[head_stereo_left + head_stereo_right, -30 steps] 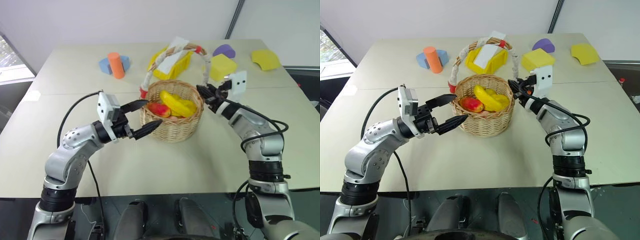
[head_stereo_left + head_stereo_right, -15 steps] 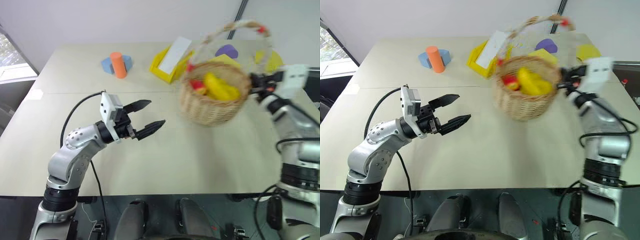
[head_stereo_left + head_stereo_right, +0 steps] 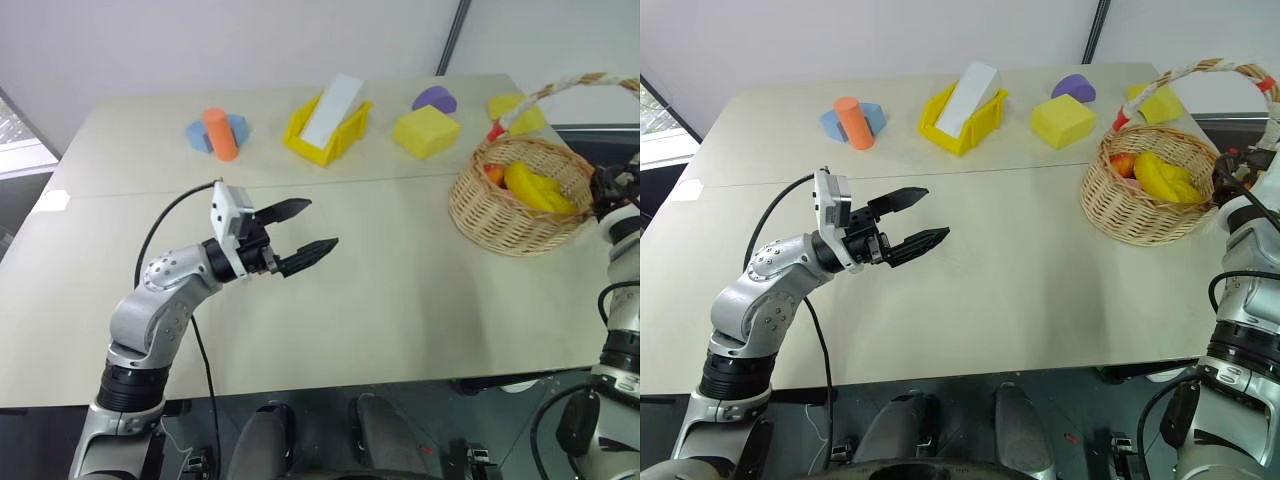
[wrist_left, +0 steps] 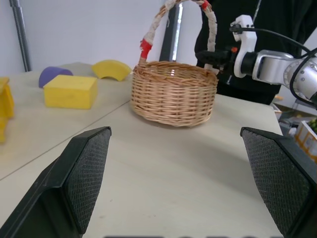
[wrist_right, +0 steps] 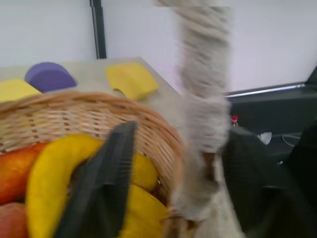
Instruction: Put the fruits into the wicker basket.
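The wicker basket (image 3: pixel 1140 208) stands on the table near its right edge, with its cloth-wrapped handle (image 3: pixel 1200 70) arching above it. Inside lie the fruits: a yellow banana (image 3: pixel 1160 176) and a red-and-yellow one (image 3: pixel 1122 164). My right gripper (image 3: pixel 1228 168) is at the basket's right rim, open. Its fingers straddle the foot of the handle (image 5: pixel 200 124), one finger (image 5: pixel 106 168) inside over the banana (image 5: pixel 47 168) and the other outside. My left gripper (image 3: pixel 935 213) hovers open and empty over the middle of the table, pointing toward the basket (image 4: pixel 173 94).
Along the far side of the table stand an orange cylinder (image 3: pixel 847 120) on a blue block, a yellow tray-shaped block (image 3: pixel 945 125) holding a white slab, a yellow cube (image 3: pixel 1063 120), a purple block (image 3: pixel 1073 88) and a curved yellow block (image 3: pixel 1155 103). The basket sits close to the table's right edge.
My right gripper swung the basket from the table's middle to its right side and has opened around the handle's foot. The left gripper has stayed put. The camera has shifted.
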`<act>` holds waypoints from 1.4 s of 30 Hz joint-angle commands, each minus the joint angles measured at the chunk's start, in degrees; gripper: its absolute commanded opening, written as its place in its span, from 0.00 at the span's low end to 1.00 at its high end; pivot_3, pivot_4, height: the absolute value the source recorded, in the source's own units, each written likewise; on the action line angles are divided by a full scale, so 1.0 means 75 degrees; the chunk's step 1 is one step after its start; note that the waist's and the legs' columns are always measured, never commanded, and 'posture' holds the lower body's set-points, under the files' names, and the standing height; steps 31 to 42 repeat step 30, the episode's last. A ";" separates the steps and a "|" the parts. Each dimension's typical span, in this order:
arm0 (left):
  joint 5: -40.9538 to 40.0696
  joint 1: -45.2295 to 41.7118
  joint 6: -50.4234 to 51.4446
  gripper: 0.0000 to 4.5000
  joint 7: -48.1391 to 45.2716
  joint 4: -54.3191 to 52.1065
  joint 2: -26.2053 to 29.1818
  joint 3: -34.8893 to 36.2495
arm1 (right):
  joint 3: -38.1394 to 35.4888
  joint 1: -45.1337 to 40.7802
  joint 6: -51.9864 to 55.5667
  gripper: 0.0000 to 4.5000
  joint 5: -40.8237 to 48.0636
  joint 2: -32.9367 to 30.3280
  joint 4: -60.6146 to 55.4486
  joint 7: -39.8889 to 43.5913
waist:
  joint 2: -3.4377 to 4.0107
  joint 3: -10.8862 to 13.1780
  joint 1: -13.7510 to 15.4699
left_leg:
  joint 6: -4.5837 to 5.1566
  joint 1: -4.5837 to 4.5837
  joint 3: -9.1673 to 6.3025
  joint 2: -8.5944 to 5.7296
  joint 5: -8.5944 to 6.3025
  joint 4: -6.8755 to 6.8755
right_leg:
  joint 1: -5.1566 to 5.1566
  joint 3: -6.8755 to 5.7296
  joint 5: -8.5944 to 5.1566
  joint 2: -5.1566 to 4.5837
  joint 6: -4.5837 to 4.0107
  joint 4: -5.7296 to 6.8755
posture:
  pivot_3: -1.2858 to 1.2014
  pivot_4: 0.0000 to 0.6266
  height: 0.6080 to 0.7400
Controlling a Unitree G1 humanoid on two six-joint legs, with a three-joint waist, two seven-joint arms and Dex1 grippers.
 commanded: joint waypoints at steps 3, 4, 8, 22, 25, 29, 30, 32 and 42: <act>0.0034 0.0046 -0.0171 1.00 0.0079 -0.0012 0.0087 0.0223 | -0.0684 0.1170 -0.0025 0.88 0.0090 -0.0297 -0.1546 0.0184 | 0.0000 0.0000 0.0174 | 0.0001 -0.0006 -0.0010 -0.0004 -0.0001 0.0000 | 0.0000 0.0000 -0.0001 -0.0002 0.0001 -0.0004 | 0.52 0.24 1.00; 0.0025 0.0072 -0.0195 1.00 0.0083 0.0037 0.0097 0.0277 | -0.0797 0.1499 -0.0053 0.88 0.0144 -0.0338 -0.1743 0.0361 | 0.0000 0.0000 0.0191 | 0.0003 -0.0007 -0.0011 -0.0004 -0.0002 0.0000 | 0.0000 0.0000 -0.0001 -0.0002 0.0001 -0.0006 | 0.52 0.24 1.00; 0.0261 0.0224 -0.0274 1.00 0.0270 0.0406 0.0241 0.0422 | -0.1243 0.2637 -0.0096 0.88 0.0660 -0.0311 -0.2531 0.1228 | 0.0000 0.0000 0.0203 | 0.0004 -0.0007 -0.0012 -0.0010 -0.0003 0.0001 | 0.0007 0.0000 0.0000 -0.0008 0.0002 -0.0015 | 0.52 0.24 1.00; 0.1244 0.1729 -0.1269 1.00 0.1173 0.1410 0.0481 0.1506 | 0.2436 0.3209 -0.0096 0.88 0.1077 0.0088 -0.4391 0.3621 | -0.0004 0.0000 0.0025 | 0.0003 0.0021 -0.0020 0.0009 -0.0003 -0.0001 | 0.0024 -0.0004 -0.0001 -0.0011 0.0001 -0.0010 | 0.52 0.24 1.00; 0.1218 0.2058 -0.1254 1.00 0.1332 0.1204 0.0413 0.1613 | 0.2707 0.2935 -0.0314 0.88 0.1059 0.0305 -0.4004 0.3768 | -0.0007 -0.0001 0.0178 | 0.0002 0.0015 -0.0023 -0.0001 -0.0004 -0.0001 | 0.0023 -0.0008 -0.0001 -0.0024 0.0002 -0.0018 | 0.52 0.24 1.00; 0.1290 0.2450 -0.1280 1.00 0.1553 0.0916 0.0348 0.1619 | 0.2934 0.2601 -0.0641 0.88 0.0816 0.0444 -0.3273 0.3945 | -0.0010 -0.0001 0.0234 | 0.0001 0.0002 -0.0033 -0.0008 -0.0004 -0.0001 | 0.0023 -0.0019 -0.0001 -0.0038 0.0001 -0.0029 | 0.52 0.24 1.00; 0.1303 0.2505 -0.1277 1.00 0.1573 0.0863 0.0347 0.1607 | 0.2955 0.2551 -0.0696 0.88 0.0785 0.0465 -0.3180 0.3965 | -0.0010 -0.0001 0.0234 | 0.0001 0.0001 -0.0034 -0.0010 -0.0004 -0.0001 | 0.0023 -0.0019 0.0000 -0.0042 0.0002 -0.0030 | 0.52 0.24 1.00; 0.1303 0.2505 -0.1277 1.00 0.1573 0.0863 0.0347 0.1607 | 0.2955 0.2551 -0.0696 0.88 0.0785 0.0465 -0.3180 0.3965 | -0.0010 -0.0001 0.0234 | 0.0001 0.0001 -0.0034 -0.0010 -0.0004 -0.0001 | 0.0023 -0.0019 0.0000 -0.0042 0.0002 -0.0030 | 0.52 0.24 1.00; 0.1303 0.2505 -0.1277 1.00 0.1573 0.0863 0.0347 0.1607 | 0.2955 0.2551 -0.0696 0.88 0.0785 0.0465 -0.3180 0.3965 | -0.0010 -0.0001 0.0234 | 0.0001 0.0001 -0.0034 -0.0010 -0.0004 -0.0001 | 0.0023 -0.0019 0.0000 -0.0042 0.0002 -0.0030 | 0.52 0.24 1.00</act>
